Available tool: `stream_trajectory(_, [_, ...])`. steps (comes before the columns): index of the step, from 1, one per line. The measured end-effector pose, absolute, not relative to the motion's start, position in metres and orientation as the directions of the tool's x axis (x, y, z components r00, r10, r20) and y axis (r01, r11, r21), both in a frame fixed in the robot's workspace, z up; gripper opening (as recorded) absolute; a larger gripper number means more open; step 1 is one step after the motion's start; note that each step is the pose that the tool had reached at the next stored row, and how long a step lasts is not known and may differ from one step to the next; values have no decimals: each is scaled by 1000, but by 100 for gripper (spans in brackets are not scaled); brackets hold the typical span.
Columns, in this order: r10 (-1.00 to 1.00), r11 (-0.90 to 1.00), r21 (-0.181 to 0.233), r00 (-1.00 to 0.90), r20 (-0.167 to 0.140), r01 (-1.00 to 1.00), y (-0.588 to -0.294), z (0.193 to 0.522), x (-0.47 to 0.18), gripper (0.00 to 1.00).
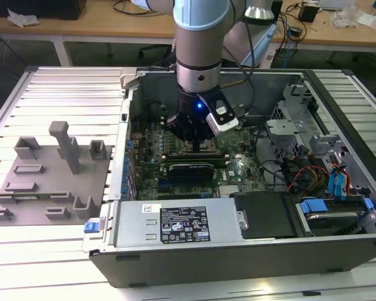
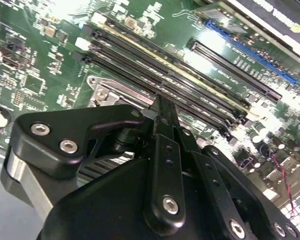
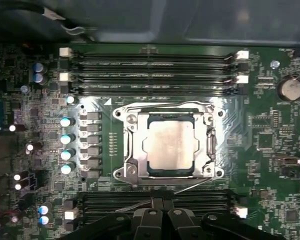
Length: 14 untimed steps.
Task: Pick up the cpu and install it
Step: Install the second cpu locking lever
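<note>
While the arm reaches down into the open computer case point(image 1: 238, 251), the gripper point(image 1: 194, 139) hangs low over the motherboard point(image 1: 175, 169), just above the socket area in the exterior view. In the second wrist view its black fingers point(image 2: 165, 125) come together into a single narrow tip with no gap between them and nothing held (their ends sit close to the board beside the socket frame's corner). In the first wrist view the cpu point(image 3: 170, 145) lies flat inside the metal-framed socket point(image 3: 127, 145), its pale silver top facing up and squared with the frame. Rows of dark memory slots point(image 3: 150, 70) run along the far side of the socket, and another set lies on the side nearer the fingers. On the exterior view's left, well apart from the case, the grey tray point(image 1: 44, 182) with upright blocks rests on the ribbed metal table point(image 1: 50, 251).
</note>
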<state>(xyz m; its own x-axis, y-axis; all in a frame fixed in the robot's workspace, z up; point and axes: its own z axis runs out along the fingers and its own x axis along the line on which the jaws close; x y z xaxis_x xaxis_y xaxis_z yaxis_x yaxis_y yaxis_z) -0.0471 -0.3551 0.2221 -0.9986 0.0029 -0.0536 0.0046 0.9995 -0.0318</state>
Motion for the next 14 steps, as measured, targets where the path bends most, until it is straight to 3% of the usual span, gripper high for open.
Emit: stream_trajectory(14, [-103,994,-30,-993,-54,-101,-360,217,-60,11])
